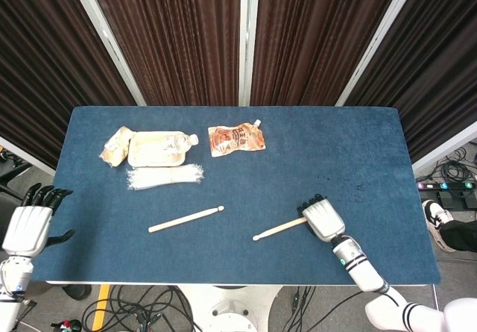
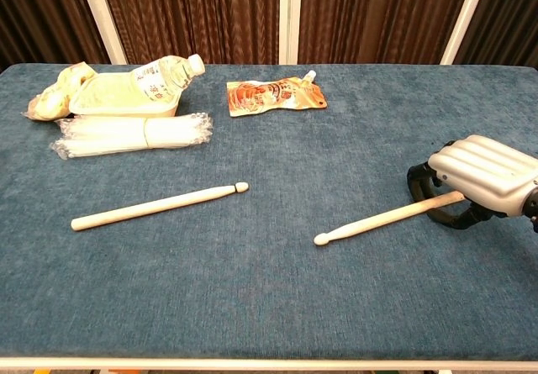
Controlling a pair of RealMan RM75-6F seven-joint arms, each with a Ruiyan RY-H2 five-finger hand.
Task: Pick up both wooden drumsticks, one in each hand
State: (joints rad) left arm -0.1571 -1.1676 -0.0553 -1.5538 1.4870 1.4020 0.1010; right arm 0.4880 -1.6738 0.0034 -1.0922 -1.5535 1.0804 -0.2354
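Drumstick (image 2: 387, 220) butt — under right hand (image 2: 479, 172)

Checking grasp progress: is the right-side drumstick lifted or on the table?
On the table: the drumstick lies flat, the right hand curled around its butt end.

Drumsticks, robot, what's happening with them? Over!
Right hand curled around right drumstick butt, stick on table. Left hand open, off table edge. Left drumstick untouched. Nothing blocking it.
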